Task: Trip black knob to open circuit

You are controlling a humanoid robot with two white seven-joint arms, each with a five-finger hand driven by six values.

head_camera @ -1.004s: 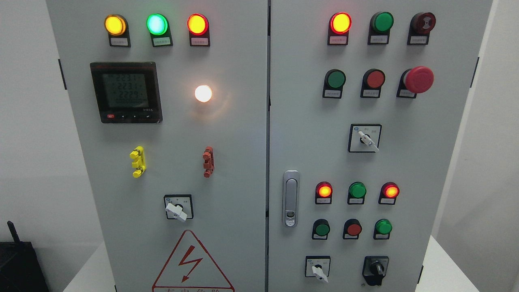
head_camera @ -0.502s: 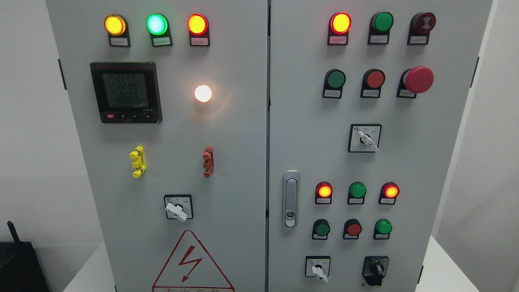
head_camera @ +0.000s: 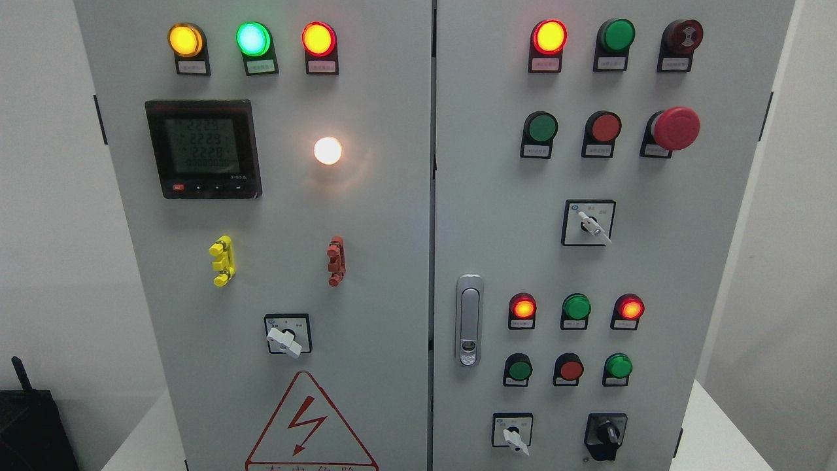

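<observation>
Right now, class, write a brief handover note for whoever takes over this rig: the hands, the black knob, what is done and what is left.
Hands: neither the left nor the right is in view.
Black knob: at the lower right of the right door, right of a white-handled selector switch, below the small green button.
Done: nothing visible; no hand is near the knob.
Left: reach in, grasp the black knob and turn it to trip the circuit.

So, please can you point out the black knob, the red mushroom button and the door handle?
black knob (head_camera: 607, 433), head view, on its pointer grip.
red mushroom button (head_camera: 676, 128), head view, on its red cap.
door handle (head_camera: 469, 319), head view, on its silver lever.
</observation>
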